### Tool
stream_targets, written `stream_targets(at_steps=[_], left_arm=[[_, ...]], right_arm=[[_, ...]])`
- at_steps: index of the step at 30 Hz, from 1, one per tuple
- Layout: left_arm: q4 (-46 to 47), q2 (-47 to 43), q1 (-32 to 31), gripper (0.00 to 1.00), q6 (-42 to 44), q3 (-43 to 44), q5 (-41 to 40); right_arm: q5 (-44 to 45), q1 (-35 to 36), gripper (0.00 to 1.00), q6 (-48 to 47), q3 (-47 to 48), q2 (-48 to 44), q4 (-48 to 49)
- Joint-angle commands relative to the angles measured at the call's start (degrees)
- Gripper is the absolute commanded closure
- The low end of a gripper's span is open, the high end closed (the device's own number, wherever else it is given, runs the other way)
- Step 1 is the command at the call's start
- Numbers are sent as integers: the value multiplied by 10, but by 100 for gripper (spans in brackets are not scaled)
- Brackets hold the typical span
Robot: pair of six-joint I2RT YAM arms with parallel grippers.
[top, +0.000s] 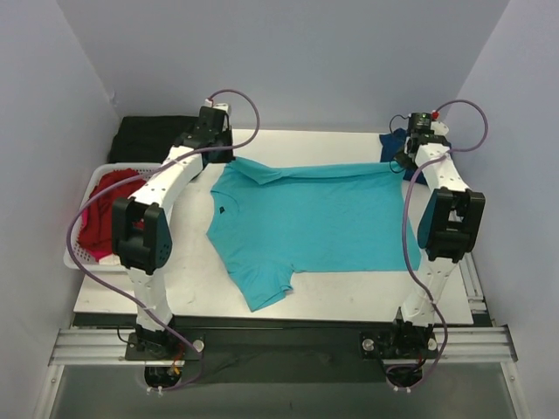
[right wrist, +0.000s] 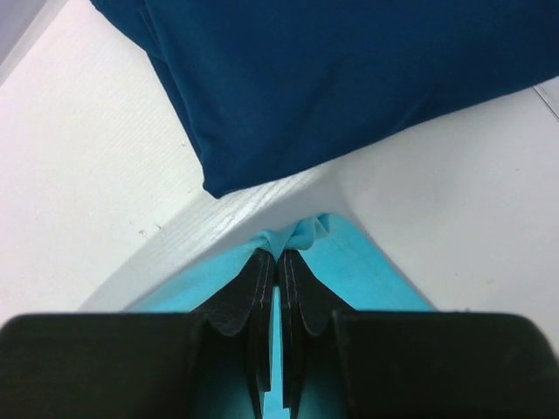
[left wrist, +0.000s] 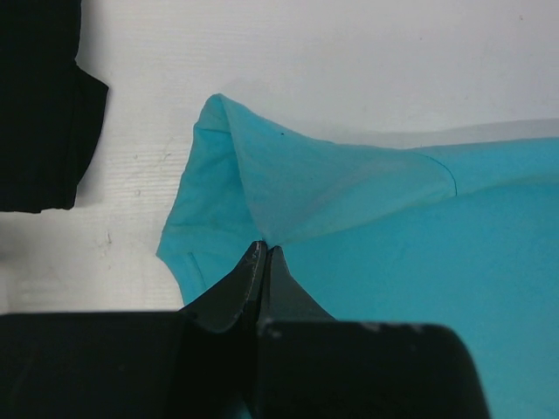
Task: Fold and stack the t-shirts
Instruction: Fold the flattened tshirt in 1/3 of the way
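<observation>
Turquoise short-sleeved cloth t-shirt (top: 314, 223) lies only partly on the white table (top: 349, 297), its far edge held up in the air. Left gripper (left wrist: 265, 255) is clenched on a raised fold at its far-left corner. Right gripper (right wrist: 278, 259) pinches the far-right corner (cloth bunched at the tips), just beside the folded navy blue t-shirt (right wrist: 349, 78).

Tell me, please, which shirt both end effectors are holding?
The turquoise t-shirt, only partly on the table: the left end effector and right end effector each pinch its far edge. The red t-shirt lies in the basket, the navy t-shirt untouched.
</observation>
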Motion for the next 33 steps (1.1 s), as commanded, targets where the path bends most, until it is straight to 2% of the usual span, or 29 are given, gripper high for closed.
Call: stream_targets(at_steps=[1, 10, 24, 33], left_arm=[[6, -67, -5, 100, -6, -13, 9], [-6, -122, -10, 100, -25, -84, 31], [26, -171, -26, 100, -62, -263, 32], [40, -161, -30, 100, -76, -305, 24]], right_arm=[[21, -9, 100, -5, -22, -43, -4], [26, -18, 100, -3, -59, -60, -4], [32, -23, 100, -2, -94, -62, -16], [40, -23, 100, -5, -78, -40, -35]])
